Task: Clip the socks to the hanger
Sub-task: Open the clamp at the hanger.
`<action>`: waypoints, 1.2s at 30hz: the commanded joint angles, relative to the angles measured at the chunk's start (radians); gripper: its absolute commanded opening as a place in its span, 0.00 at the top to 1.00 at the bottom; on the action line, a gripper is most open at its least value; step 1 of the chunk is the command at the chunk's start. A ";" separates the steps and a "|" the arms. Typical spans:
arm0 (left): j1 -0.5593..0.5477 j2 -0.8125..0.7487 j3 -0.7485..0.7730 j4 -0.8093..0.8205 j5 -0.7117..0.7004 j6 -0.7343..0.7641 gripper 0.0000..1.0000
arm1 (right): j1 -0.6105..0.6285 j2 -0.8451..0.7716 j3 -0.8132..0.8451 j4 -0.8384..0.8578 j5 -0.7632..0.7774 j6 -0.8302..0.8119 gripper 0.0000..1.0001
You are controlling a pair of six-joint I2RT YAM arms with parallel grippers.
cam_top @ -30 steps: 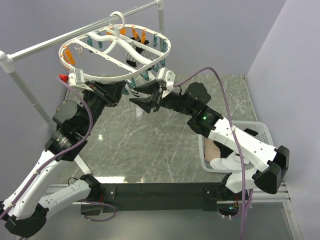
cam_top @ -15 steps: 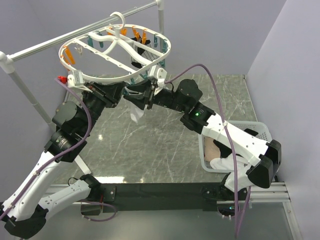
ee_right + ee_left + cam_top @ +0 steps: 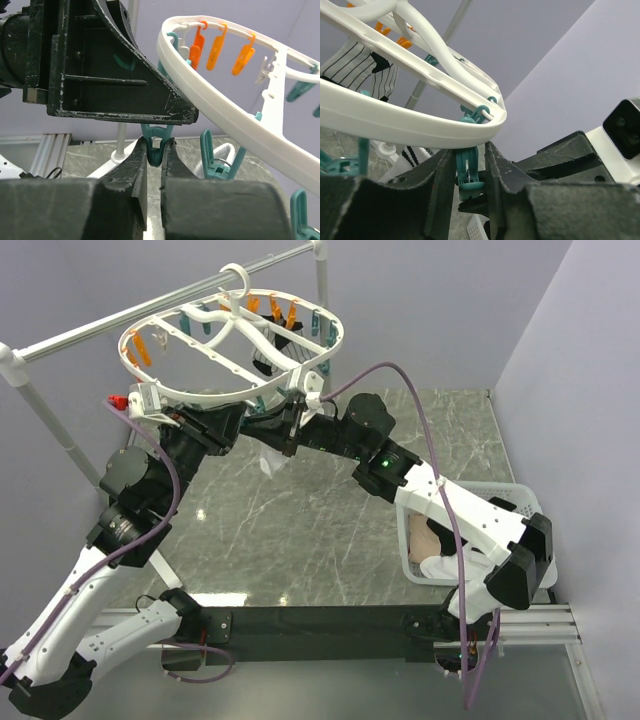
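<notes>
The white oval hanger (image 3: 331, 338) hangs from the rail by its hook. Both grippers meet under its near rim (image 3: 395, 122). My left gripper (image 3: 469, 150) is shut on a teal clip (image 3: 469, 172) that hangs from the rim. From the opposite side, my right gripper (image 3: 156, 141) pinches the lower tip of the teal clip (image 3: 155, 152). A white sock (image 3: 269, 461) dangles just below the two grippers (image 3: 258, 427) (image 3: 286, 435); I cannot tell what holds it. Striped socks with black heels and toes hang clipped to the hanger.
The silver rail (image 3: 120, 320) crosses the back left on a white-jointed post. Orange clips (image 3: 217, 47) line the hanger's far rim. A white lattice basket (image 3: 520, 502) at the right holds a pinkish sock (image 3: 425, 540) and a white one (image 3: 450, 565).
My right gripper has moved left under the hanger's near rim and closed from open onto the clip. The left gripper stayed on the clip. The hanger shifted slightly.
</notes>
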State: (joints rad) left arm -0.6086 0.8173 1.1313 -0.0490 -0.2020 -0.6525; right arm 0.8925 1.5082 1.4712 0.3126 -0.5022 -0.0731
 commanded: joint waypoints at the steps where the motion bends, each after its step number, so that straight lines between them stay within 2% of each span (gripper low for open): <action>1: 0.000 -0.012 -0.008 0.066 0.056 0.040 0.66 | 0.006 0.012 0.058 0.043 -0.007 0.039 1.00; 7: 0.000 -0.078 -0.047 0.077 0.056 0.120 0.37 | -0.036 0.027 0.072 0.072 -0.136 0.200 1.00; 10: 0.000 -0.127 -0.067 0.087 0.081 0.151 0.31 | -0.064 0.044 0.086 0.124 -0.255 0.324 1.00; 17: 0.000 -0.187 -0.120 0.135 0.212 0.189 0.28 | -0.070 0.060 0.110 0.123 -0.332 0.432 1.00; 25: 0.000 -0.224 -0.168 0.138 0.205 0.183 0.30 | -0.073 0.050 0.117 0.124 -0.380 0.528 1.00; 28: 0.000 -0.256 -0.209 0.190 0.228 0.162 0.30 | -0.073 0.052 0.110 0.141 -0.395 0.558 1.00; 36: 0.000 -0.311 -0.286 0.294 0.234 0.080 0.30 | -0.073 0.078 0.077 0.282 -0.446 0.794 1.00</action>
State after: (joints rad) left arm -0.6075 0.5247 0.8619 0.1513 0.0147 -0.5323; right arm 0.8200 1.5753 1.5444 0.4770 -0.8886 0.5865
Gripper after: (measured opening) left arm 0.705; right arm 0.213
